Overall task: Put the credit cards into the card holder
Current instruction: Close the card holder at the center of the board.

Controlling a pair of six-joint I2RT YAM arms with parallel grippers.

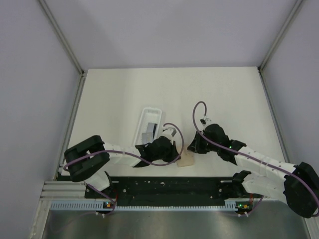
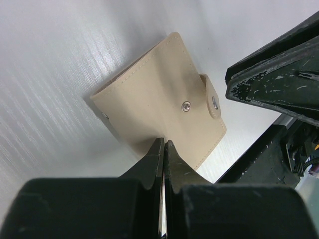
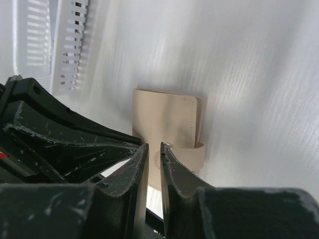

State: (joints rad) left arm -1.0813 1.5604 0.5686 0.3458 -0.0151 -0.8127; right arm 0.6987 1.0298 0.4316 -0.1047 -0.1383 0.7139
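You have the card holder (image 2: 154, 99) lying closed on the white desk (image 1: 224, 94), close to its near edge and in the gap between your two arms. Its tan face is up and the closing tab (image 2: 212, 97) is folded over one edge, with one snap dot on the tab and another on the face just beside it. Your left end effector (image 2: 163, 145) hangs over the holder's left edge with its fingers pressed together. Only a hairline slit shows between them, and you cannot tell from the left wrist view whether anything thin sits in that slit. Your right end effector (image 3: 153, 148) comes in from the other side, over the tab end of the holder. Its fingers are drawn almost together with a narrow gap, through which a bit of the tab shows. The pictures do not show whether it touches the tab, and the left wrist view seems to show it clear of the tab. The two end effectors sit near each other, with the holder below and between them. The credit cards (image 1: 149, 131) are well apart from the holder, lying as a greyish stack inside the long white tray (image 1: 151, 108), which is on the desk beyond your left end effector.
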